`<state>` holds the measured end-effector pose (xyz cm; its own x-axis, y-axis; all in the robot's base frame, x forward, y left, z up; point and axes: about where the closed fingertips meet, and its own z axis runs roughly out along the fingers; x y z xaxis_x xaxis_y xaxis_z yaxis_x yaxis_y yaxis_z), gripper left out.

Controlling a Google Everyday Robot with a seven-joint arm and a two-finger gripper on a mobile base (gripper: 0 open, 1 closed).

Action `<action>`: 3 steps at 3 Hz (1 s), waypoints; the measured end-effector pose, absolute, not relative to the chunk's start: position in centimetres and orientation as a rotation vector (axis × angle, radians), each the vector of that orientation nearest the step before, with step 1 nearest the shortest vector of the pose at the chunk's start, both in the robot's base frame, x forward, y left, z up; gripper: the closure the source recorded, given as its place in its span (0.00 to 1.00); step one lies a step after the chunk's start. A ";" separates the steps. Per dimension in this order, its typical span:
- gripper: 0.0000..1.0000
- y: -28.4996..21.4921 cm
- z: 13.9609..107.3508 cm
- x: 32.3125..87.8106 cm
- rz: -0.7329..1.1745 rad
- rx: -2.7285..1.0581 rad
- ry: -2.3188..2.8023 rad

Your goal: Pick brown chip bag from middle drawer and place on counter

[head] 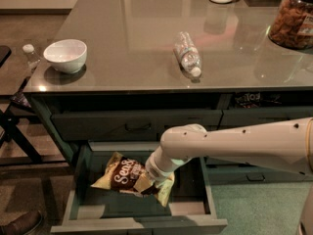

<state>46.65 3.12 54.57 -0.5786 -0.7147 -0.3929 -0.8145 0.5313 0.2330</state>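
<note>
Gripper (147, 178): down inside the open middle drawer (78, 182), at the end of the pale arm (234, 143) that reaches in from the right; it sits against the right part of the brown chip bag (124, 174).
Gripper's hold: it has the bag, which moves along with it; the tool's tip is hidden where it meets the bag, so how far open it is cannot be made out.
Brown chip bag: inside the middle drawer, left of centre, tilted with its lettered face up toward the camera; 1 pale corner points left and another hangs below the arm's wrist.
Middle drawer: pulled well out beneath the counter (137, 33), with its dark bottom visible around the bag.
Counter: glossy and reflective; it bears 1 white bowl (65, 56) near the left edge, 1 clear plastic bottle (188, 60) lying on its side near the middle, and 1 jar (293, 16) of brown snacks at the far right.
</note>
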 end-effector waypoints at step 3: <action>1.00 1.2 60.6 45.4 0.484 -1.253 2.521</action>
